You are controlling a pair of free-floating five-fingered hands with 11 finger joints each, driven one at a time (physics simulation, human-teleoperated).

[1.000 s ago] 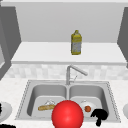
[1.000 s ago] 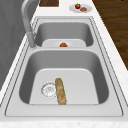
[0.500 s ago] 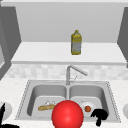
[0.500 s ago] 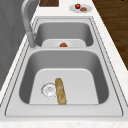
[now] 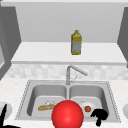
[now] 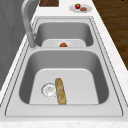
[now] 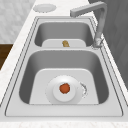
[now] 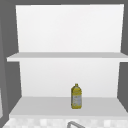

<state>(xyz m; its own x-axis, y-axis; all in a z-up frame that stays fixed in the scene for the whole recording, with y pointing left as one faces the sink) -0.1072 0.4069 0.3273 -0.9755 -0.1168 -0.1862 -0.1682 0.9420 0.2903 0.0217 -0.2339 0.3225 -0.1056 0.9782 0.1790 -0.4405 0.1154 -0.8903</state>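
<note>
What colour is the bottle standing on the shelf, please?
Yellow, clearest in the front view: bottle.

A small round orange-red fruit [image 7: 65, 88] is seen lying in the middle of a white plate [image 7: 52, 96], which rests flat on the bottom of the right basin of the sink [image 7: 15, 113]. The plate is placed just beside the drain, and the fruit is nearest to the right robot hand [image 5: 99, 115] at the front edge of the surface.

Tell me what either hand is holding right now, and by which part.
Nothing. The right hand curls empty at the sink's front edge, near the plate; the left hand hangs bottom left.
</note>
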